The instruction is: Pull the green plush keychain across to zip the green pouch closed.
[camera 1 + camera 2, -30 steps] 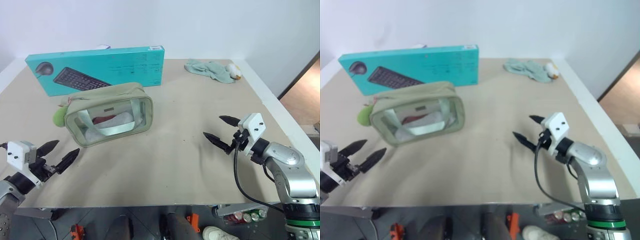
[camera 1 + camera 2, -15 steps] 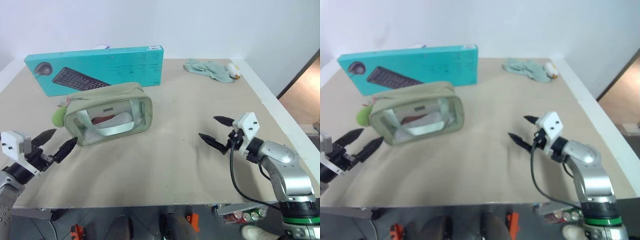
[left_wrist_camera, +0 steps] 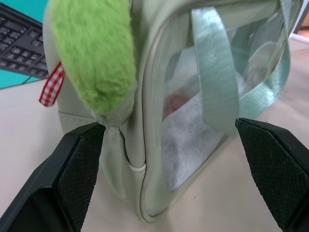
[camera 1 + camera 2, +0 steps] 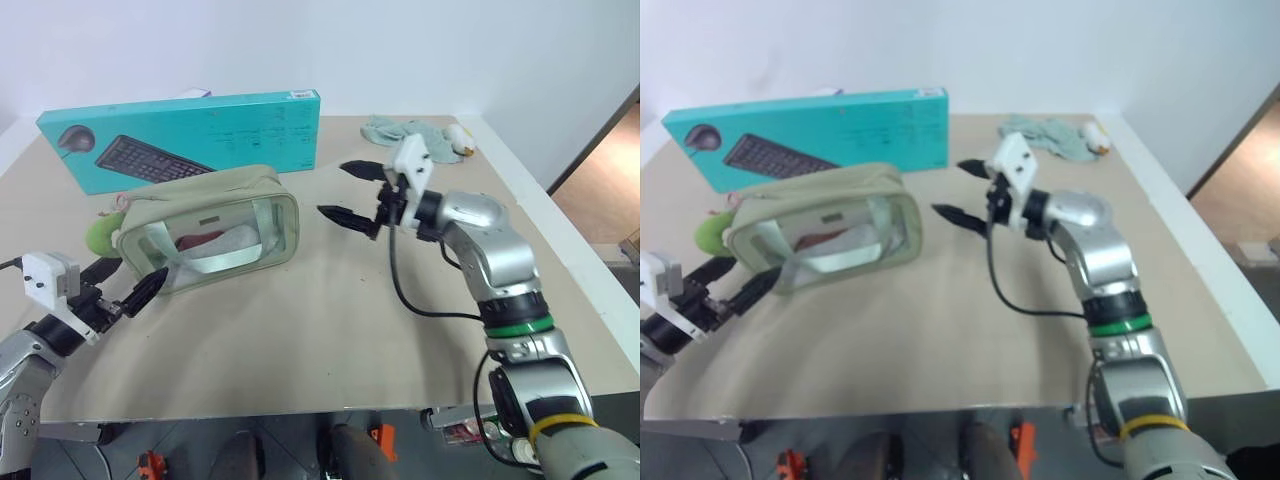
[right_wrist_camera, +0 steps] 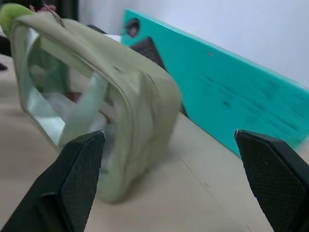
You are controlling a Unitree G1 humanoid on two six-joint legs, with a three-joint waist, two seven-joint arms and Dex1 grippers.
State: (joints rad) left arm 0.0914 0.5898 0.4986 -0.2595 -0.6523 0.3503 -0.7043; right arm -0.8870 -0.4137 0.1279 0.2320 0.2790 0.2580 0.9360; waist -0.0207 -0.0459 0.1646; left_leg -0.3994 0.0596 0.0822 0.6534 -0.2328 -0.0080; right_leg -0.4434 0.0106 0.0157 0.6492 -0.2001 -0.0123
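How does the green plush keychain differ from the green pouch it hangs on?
The green plush keychain is bright lime, fuzzy and small; the green pouch is pale sage, smooth fabric and far larger. The keychain is opaque; the pouch has clear window panels showing its contents. Both are green and sit together at the pouch's left end.

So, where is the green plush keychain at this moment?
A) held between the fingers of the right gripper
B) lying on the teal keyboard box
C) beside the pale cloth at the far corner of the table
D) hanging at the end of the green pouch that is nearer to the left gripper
D: the green plush keychain hangs at the end of the green pouch nearest the open left gripper, and no finger touches it.
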